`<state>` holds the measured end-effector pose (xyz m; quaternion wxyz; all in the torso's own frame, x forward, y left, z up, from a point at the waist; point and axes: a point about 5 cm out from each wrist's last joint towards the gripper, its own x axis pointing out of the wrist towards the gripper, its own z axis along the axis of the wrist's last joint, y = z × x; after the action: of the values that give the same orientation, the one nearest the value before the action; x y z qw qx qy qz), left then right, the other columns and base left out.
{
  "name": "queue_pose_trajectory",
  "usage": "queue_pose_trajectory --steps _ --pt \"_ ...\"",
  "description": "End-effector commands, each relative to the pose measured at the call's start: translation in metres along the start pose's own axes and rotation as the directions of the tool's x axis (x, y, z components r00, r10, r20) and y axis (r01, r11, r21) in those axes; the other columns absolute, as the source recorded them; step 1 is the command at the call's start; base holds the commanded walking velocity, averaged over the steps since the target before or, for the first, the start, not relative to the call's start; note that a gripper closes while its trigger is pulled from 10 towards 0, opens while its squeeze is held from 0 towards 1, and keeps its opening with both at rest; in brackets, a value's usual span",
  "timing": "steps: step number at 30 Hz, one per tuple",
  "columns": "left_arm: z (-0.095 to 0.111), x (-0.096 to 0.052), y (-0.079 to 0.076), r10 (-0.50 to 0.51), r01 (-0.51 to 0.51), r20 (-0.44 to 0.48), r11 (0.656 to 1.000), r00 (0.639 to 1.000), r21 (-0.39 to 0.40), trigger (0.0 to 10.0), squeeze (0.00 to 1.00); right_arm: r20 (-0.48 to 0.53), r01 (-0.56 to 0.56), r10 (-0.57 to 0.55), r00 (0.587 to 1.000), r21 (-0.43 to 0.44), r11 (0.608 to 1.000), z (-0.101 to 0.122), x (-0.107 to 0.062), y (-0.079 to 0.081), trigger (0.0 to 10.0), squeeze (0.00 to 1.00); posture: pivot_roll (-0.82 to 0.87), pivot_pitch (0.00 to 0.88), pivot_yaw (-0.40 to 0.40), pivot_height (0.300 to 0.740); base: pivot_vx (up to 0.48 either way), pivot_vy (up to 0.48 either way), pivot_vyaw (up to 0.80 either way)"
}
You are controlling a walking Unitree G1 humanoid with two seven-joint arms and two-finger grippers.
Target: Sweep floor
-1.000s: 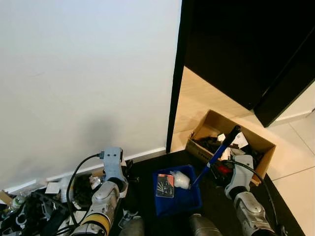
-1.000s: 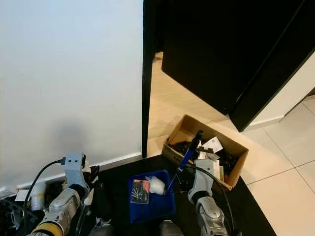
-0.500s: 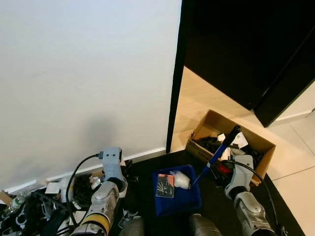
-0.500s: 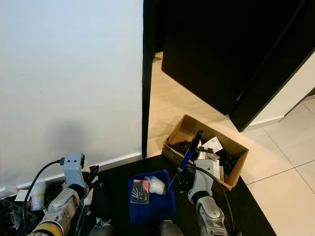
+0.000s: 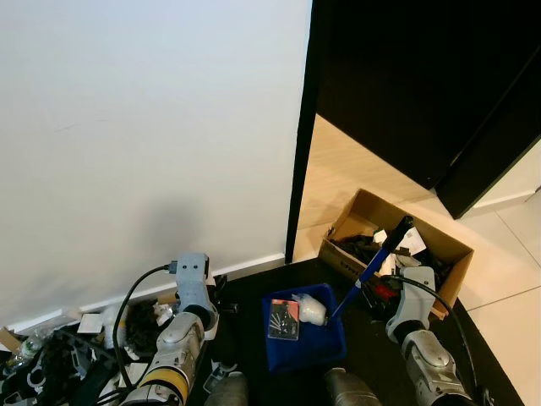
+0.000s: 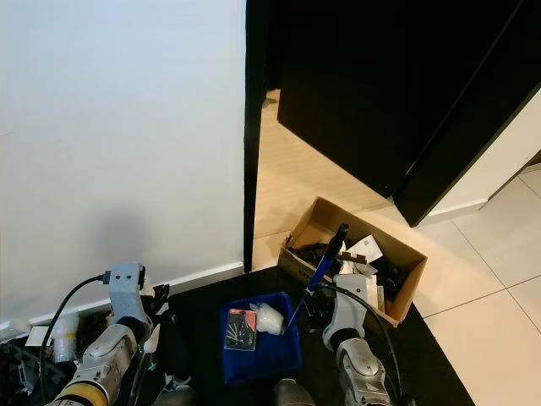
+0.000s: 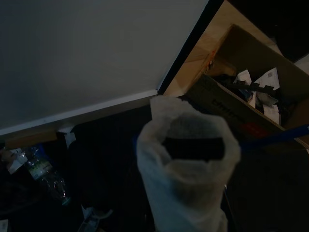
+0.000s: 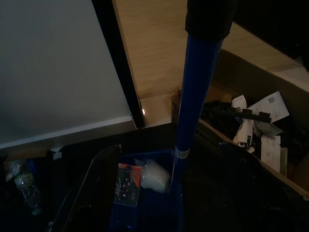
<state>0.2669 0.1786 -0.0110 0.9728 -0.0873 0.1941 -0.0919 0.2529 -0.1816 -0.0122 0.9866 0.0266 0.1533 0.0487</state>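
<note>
Around the blue handle [image 5: 374, 267] of the dustpan [image 5: 304, 333], right gripper [image 5: 382, 292] open. Left gripper's [image 7: 193, 150] closure impossible to tell behind a white wrapping [image 7: 186, 179].

Dustpan [image 5: 306, 340] centre on mat [image 5: 372, 347]; box [image 5: 394, 249] right behind; clutter [image 5: 59, 364] left by wall [image 5: 152, 135].

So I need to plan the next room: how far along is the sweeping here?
Some litter is already gathered: a white wad and a small packet lie in the blue dustpan. At hand: the right tool is open around the blue dustpan handle, which slants down to the pan. Left: clutter, including a bottle, lies along the wall by the left arm.
</note>
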Motion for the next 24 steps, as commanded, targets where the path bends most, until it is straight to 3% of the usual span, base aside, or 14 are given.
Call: queue_pose_trajectory --steps 1,24 --pt "-0.0105 -0.004 -0.0008 0.004 -0.004 -0.035 1.0 0.999 -0.012 10.0 0.0 -0.028 0.017 -0.017 0.999 0.01 1.0 -0.0074 -0.0046 -0.0033 10.0 0.0 0.02 0.168 -0.011 0.74 0.0 0.0 0.0" --pt "-0.0093 -0.0032 -0.0005 0.006 -0.006 -0.034 1.0 0.999 -0.014 10.0 0.0 -0.027 0.018 -0.017 0.999 0.008 1.0 -0.0061 -0.0034 -0.0029 10.0 0.0 0.02 0.17 -0.013 0.74 0.0 0.0 0.0"
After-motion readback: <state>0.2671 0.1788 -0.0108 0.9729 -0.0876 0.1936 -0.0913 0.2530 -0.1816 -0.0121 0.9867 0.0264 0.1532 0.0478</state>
